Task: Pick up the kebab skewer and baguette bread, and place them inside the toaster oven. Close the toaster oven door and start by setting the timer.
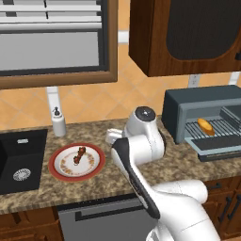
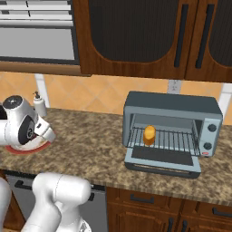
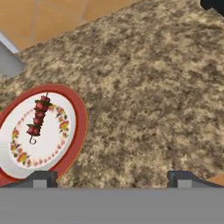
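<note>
The kebab skewer with dark red chunks lies on a white plate with a red rim, also seen from the left base view as skewer on plate. My gripper hovers over bare counter to the right of the plate, open, with nothing between its fingertips. The golden baguette bread rests on the wire rack inside the grey-blue toaster oven. The toaster oven door hangs open, folded down flat. The baguette also shows inside the oven.
A white soap dispenser stands by the wall behind the plate. A black sink lies at the left. Dark wooden cabinets hang above the oven. Speckled granite counter stretches between the plate and the oven.
</note>
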